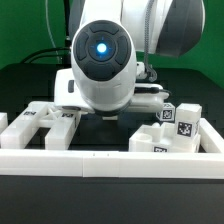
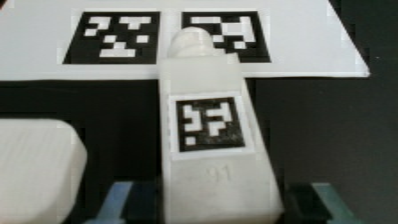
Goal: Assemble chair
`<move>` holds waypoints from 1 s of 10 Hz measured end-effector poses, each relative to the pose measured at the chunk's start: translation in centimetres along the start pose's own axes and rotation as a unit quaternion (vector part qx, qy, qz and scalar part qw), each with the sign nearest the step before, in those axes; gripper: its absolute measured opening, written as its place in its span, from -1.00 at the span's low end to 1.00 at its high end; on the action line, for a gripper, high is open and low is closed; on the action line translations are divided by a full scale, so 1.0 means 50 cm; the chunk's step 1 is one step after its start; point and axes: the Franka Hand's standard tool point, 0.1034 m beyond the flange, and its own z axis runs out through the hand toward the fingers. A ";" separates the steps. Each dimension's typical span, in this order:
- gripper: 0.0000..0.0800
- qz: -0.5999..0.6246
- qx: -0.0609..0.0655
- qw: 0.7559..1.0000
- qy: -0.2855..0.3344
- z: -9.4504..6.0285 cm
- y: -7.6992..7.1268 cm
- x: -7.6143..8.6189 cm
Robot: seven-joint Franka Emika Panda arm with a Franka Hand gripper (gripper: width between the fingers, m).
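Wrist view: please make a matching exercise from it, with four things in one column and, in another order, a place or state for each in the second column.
Things
1. marker board
2. long white part
3. fingers
4. rounded white block

Places or states
A. carries one tag on its upper face
B. carries two tags side by side
C. shows no tag
D. one at each side of the long white part

Pairs: 1-B, 2-A, 3-D, 4-C

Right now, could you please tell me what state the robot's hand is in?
Hand: fingers flank the long white tagged plastic chair part; a firm grip cannot be told.
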 end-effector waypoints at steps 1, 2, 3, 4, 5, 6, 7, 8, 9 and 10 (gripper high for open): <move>-0.29 0.000 0.001 1.000 0.001 -0.004 0.001 0.000; -0.29 0.000 0.003 1.000 0.008 -0.025 -0.001 -0.003; -0.29 -0.002 0.004 1.000 0.016 -0.055 -0.007 -0.010; -0.29 -0.008 0.005 1.000 0.011 -0.095 -0.017 -0.029; -0.29 -0.013 0.005 1.000 0.015 -0.140 -0.022 -0.038; -0.29 -0.014 0.005 0.999 0.029 -0.163 -0.022 -0.036; -0.28 -0.013 0.005 1.000 0.028 -0.154 -0.020 -0.033; -0.28 -0.013 0.005 1.000 0.028 -0.153 -0.020 -0.032; -0.28 -0.013 0.004 0.999 0.039 -0.159 -0.019 -0.027; -0.28 -0.013 0.005 0.999 0.042 -0.160 -0.020 -0.025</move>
